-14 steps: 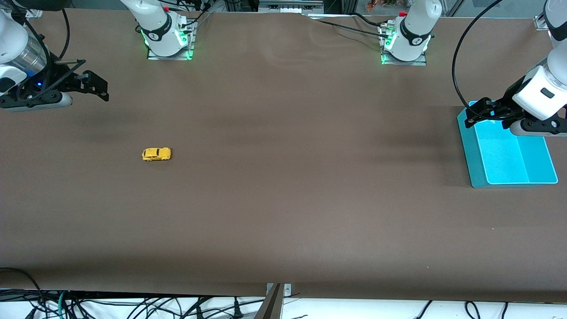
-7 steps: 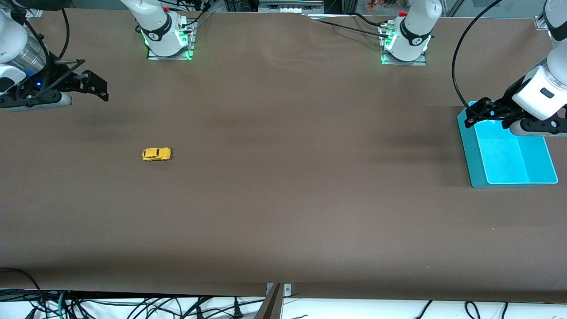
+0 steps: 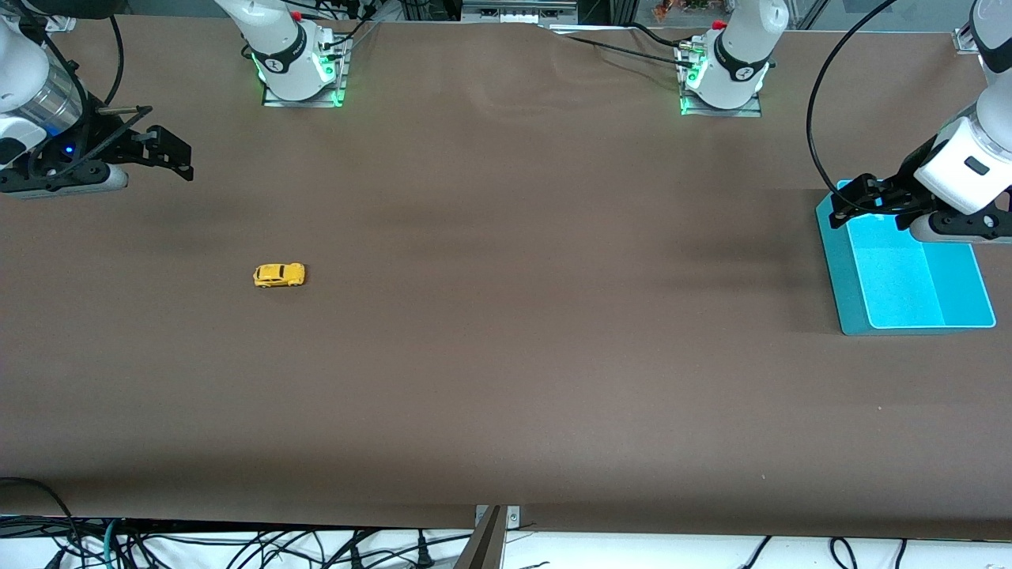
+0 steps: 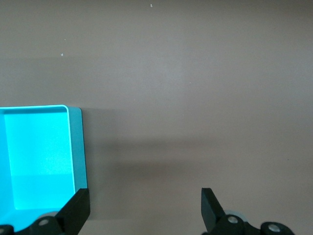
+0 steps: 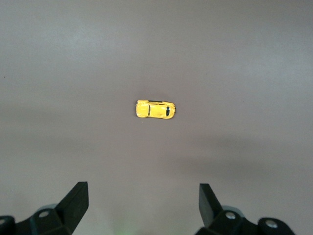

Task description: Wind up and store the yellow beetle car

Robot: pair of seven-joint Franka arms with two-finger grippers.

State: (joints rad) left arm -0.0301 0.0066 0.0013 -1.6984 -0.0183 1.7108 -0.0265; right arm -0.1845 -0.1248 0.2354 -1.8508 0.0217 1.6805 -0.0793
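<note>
Right gripper (image 3: 162, 150) fingers spread, empty, hovering over bare table (image 3: 506, 356) at the right arm's end. Left gripper (image 3: 858, 201) likewise spread, empty, over bare table beside the cyan tray (image 3: 842, 292). Yellow beetle car (image 3: 279, 275) sits on its wheels, well apart from the tray, toward the right arm's end.

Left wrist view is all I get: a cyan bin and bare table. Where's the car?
Observer: The car sits on the table toward the right arm's end, nowhere near the bin.
Operator: Is anything holding it?
Observer: No. The right gripper hangs open and empty above the table, with the car in its wrist view.
Operator: And my gripper, where is it?
Observer: The left gripper hovers open over bare table beside the bin.
</note>
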